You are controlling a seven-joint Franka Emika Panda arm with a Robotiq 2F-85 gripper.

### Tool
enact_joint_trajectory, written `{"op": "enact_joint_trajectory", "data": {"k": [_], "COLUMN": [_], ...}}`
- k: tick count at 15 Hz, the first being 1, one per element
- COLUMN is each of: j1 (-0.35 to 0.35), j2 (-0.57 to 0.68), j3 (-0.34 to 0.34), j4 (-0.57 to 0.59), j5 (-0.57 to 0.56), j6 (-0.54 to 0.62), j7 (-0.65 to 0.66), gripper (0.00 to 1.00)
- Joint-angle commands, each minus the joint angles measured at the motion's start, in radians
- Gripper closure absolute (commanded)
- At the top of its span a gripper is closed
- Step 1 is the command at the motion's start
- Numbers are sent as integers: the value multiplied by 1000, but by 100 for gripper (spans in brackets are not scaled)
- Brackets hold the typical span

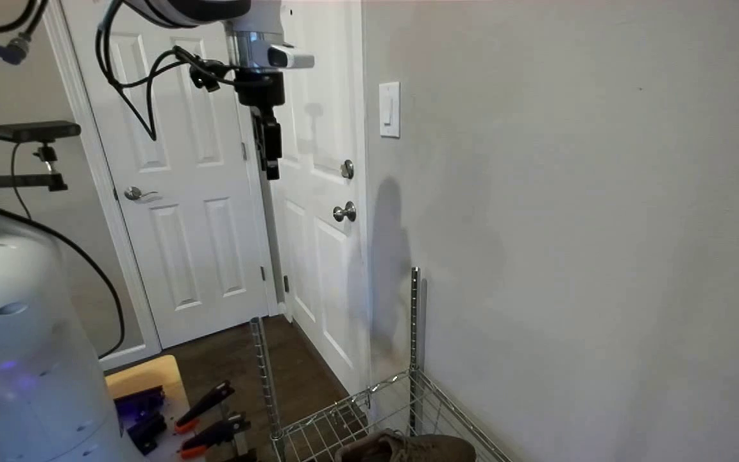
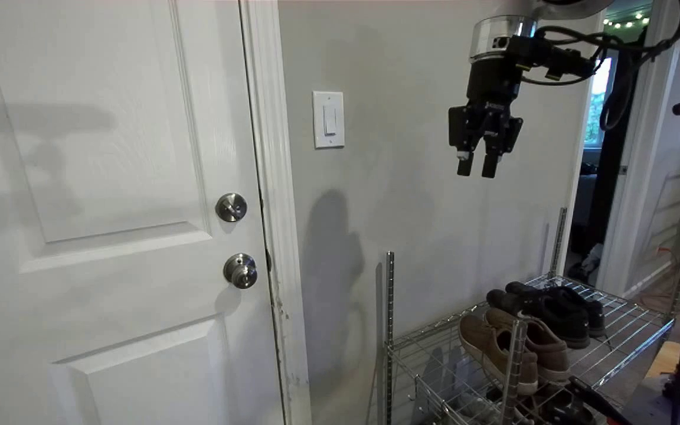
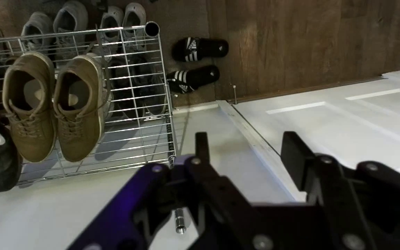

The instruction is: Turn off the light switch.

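Observation:
The light switch is a white upright wall plate with a rocker in its middle, on the grey wall beside the door frame. It shows in both exterior views point(image 1: 389, 110) point(image 2: 329, 119). I cannot tell which way its rocker is pressed. My gripper point(image 1: 271, 172) points down and hangs in the air, apart from the switch. In an exterior view the gripper point(image 2: 477, 168) appears to the right of the switch, its fingertips lower than the plate. In the wrist view the gripper point(image 3: 245, 146) is open with nothing between its fingers; the switch is out of that view.
A white door point(image 2: 110, 265) with a metallic knob point(image 2: 240, 271) and a deadbolt point(image 2: 231, 208) stands next to the switch. A wire rack point(image 2: 629, 348) with upright posts and several shoes point(image 3: 78, 107) stands against the wall below. A second door point(image 1: 170, 167) is behind the arm.

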Motion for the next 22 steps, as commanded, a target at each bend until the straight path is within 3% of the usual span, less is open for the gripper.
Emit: {"op": "enact_joint_trajectory", "data": {"k": [1, 4, 8, 12, 22], "j1": [2, 9, 15, 33, 79], "j2": [44, 95, 143, 185, 296], "j3": [0, 0, 20, 26, 37], "j4": [13, 24, 18, 19, 49], "j5": [3, -3, -48, -87, -164], "j6": [86, 198, 380, 537, 847], "j7": [-68, -114, -164, -188, -255], "gripper": [72, 93, 99, 94, 95]}}
